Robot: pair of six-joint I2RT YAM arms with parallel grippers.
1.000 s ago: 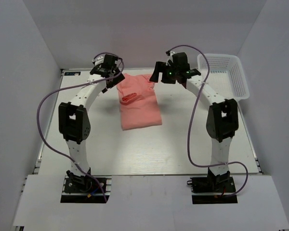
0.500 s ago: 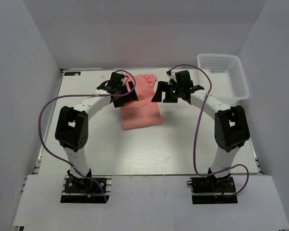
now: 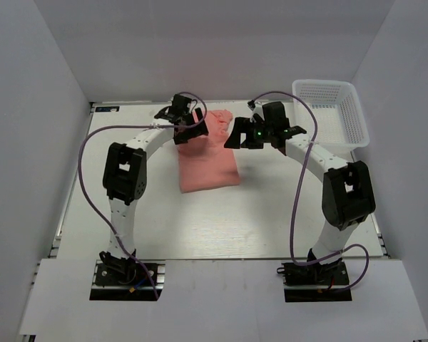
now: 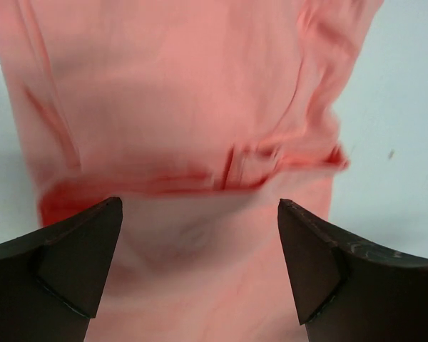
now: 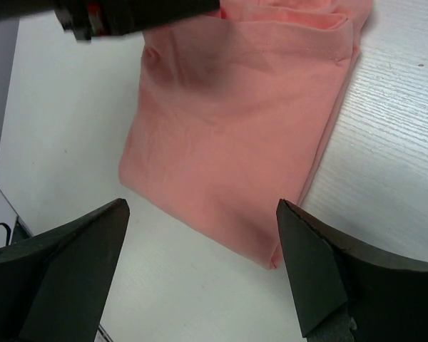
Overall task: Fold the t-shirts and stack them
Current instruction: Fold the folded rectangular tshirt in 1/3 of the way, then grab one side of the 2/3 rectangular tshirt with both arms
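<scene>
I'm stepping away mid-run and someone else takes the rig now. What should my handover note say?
The left hand is open over the far end of the t-shirt, gripping nothing.
The right hand is open above its right edge, empty.
The t-shirt lies mid-way on the table, already folded to a long strip.
To do: likely a crosswise fold, then stacking.
The white basket sits far right.

t-shirt (image 3: 208,164) top hidden (L pincer (image 3: 192,133)), fold blurred

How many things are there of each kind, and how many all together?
Pink t-shirt: 1
White basket: 1
Robot arms: 2
Total: 4
</scene>
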